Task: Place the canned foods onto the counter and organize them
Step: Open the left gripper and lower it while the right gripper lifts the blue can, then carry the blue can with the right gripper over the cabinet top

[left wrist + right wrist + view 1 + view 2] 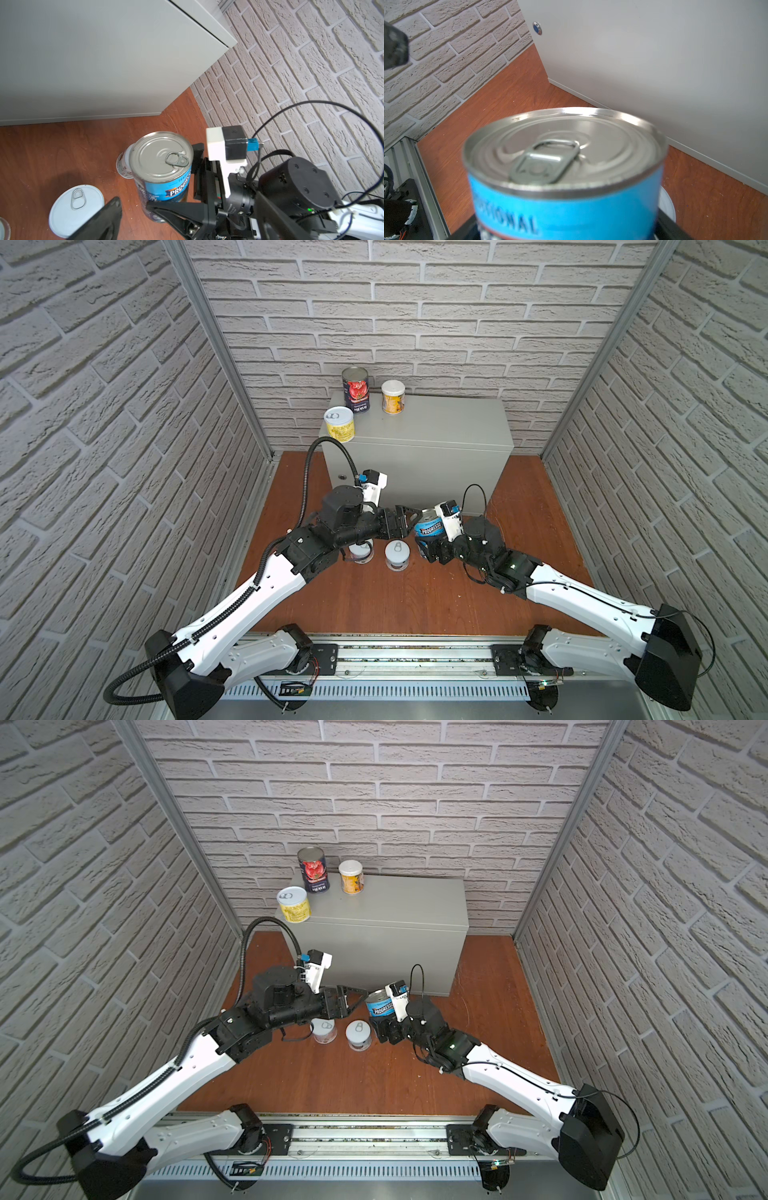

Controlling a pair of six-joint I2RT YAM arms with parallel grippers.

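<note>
The blue can (pixel 428 529) stands upright, long axis vertical and pull-tab lid up, low before the front face of the tabletop (pixel 449 418), near its middle. Whether its base clears the floor (pixel 415 605) I cannot tell. The right hand (pixel 430 543) pinches the can by its sides. The left hand (pixel 409 522) is spread wide and empty, its tips just beside the can.

On the tabletop a red can (pixel 355 389) stands upright at the back left corner, a yellow can (pixel 392 397) just beside it, and a second yellow can (pixel 340 423) at the front left corner, close to the edge. The tabletop's middle and right lie bare.

On the floor before the tabletop a white can (pixel 397 554) stands near the blue can. Another white can (pixel 360 549) sits under the left arm, and a third white can (pixel 124 164) just behind the blue can.
</note>
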